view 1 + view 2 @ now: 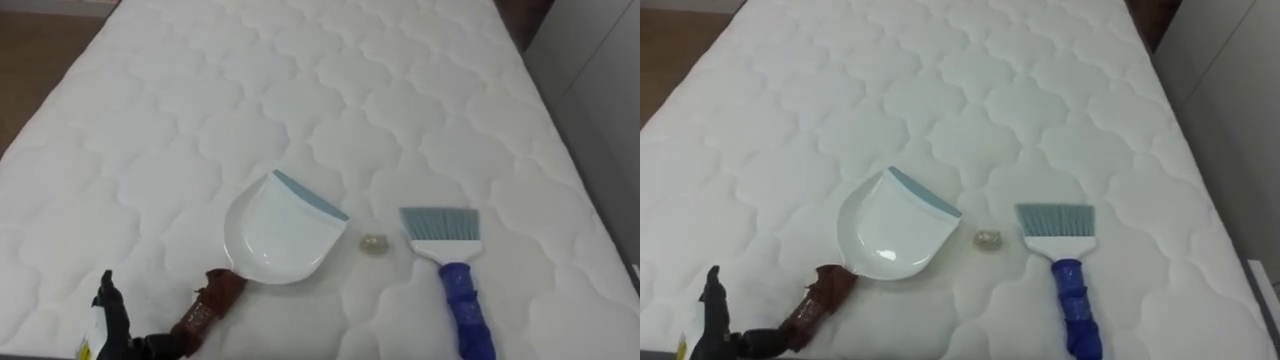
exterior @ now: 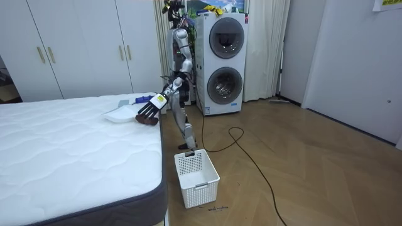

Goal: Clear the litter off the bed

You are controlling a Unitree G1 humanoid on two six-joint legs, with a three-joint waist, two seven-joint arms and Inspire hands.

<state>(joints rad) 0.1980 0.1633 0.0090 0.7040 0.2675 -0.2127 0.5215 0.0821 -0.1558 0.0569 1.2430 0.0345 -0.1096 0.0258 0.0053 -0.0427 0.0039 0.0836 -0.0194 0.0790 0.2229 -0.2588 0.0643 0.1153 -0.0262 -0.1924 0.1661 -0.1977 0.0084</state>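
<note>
Mattress (image 1: 300,60): crumpled scrap (image 1: 374,243) between white dustpan (image 1: 275,235), left, and blue-handled brush (image 1: 445,245), right. Left hand (image 1: 112,318) at pan's brown handle (image 1: 205,310), open, not grasping it. Keep pan lip flat beside scrap.

1. Bed (image 1: 330,90): white quilted cloth, matt, with stitched relief.
2. Dustpan (image 1: 275,235): smooth, glossy white plastic with a duller grey-blue lip strip. The handle has a rough brown wrap.
3. Brush (image 1: 445,250): grey-blue bristles and a white plastic head. The blue handle covering is bumpy.
4. Scrap (image 1: 374,243): crumpled, faintly shiny, material unclear.
5. Floor (image 2: 301,157): wood with a low sheen.
</note>
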